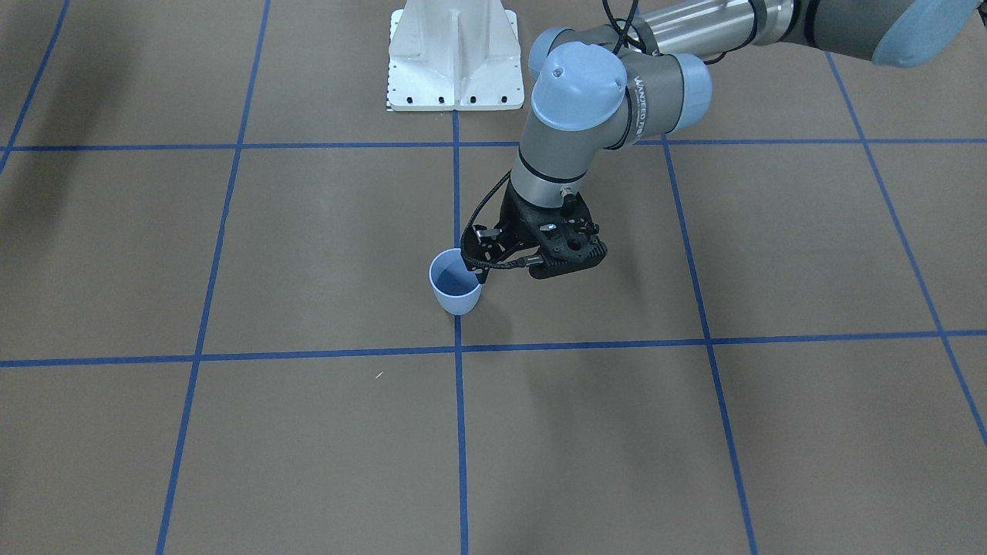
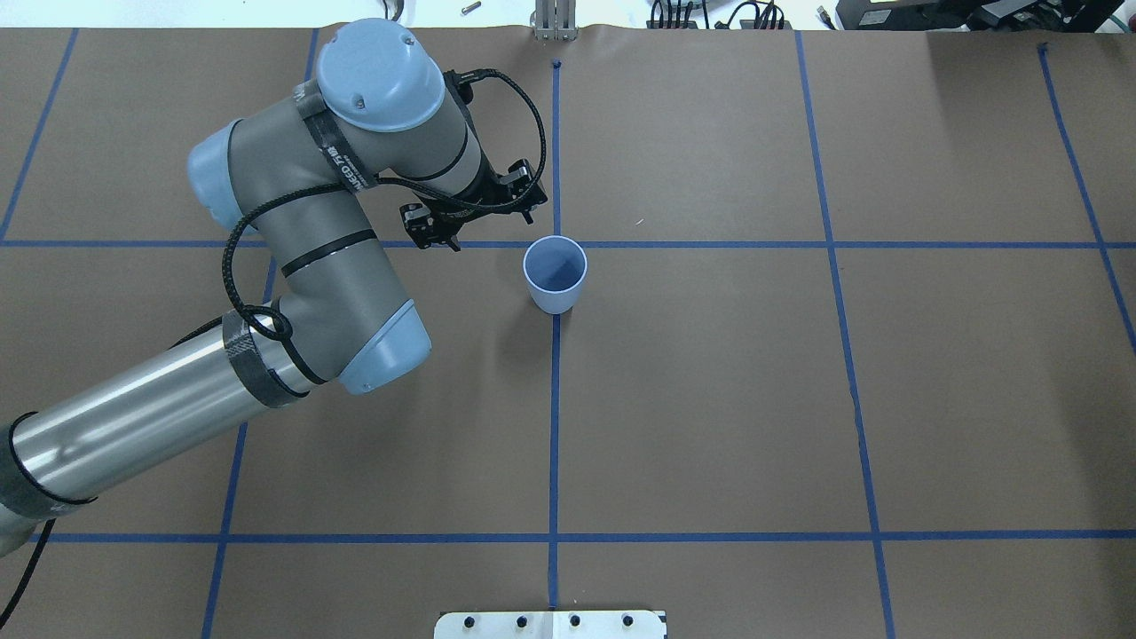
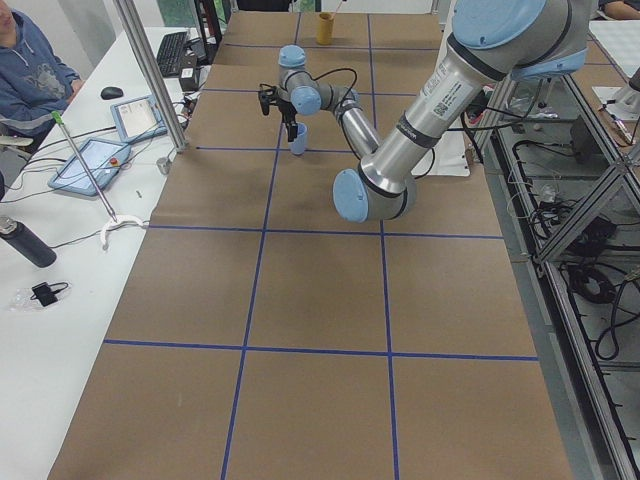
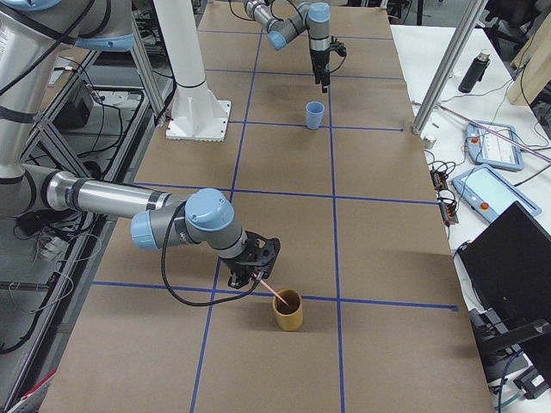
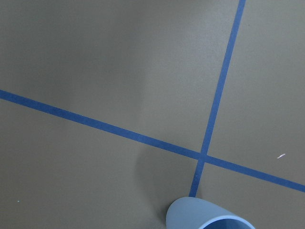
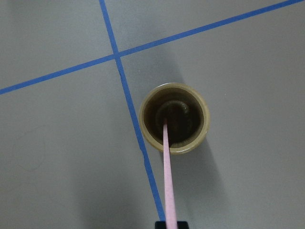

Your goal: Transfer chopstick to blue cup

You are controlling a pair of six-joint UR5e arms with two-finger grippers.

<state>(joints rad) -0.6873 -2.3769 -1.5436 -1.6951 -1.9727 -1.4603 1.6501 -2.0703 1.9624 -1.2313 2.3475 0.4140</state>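
Note:
The blue cup (image 2: 555,275) stands upright at a tape crossing mid-table; it also shows in the front view (image 1: 455,287) and at the bottom edge of the left wrist view (image 5: 209,218). My left gripper (image 2: 470,222) hangs just beside the cup, on its left and slightly beyond it, above the paper. Its fingers are wide open. My right gripper (image 6: 170,224) is shut on the pale-pink chopstick (image 6: 167,167). The stick's far end rests inside a brown cup (image 6: 174,117). In the right exterior view this gripper (image 4: 254,268) sits beside the brown cup (image 4: 287,311).
Blue tape lines (image 2: 555,426) grid the brown paper. The white robot base (image 1: 455,58) stands at the table's near edge. A side table (image 3: 60,250) with tablets, a bottle and a seated operator runs along the far edge, behind a metal post (image 4: 448,60).

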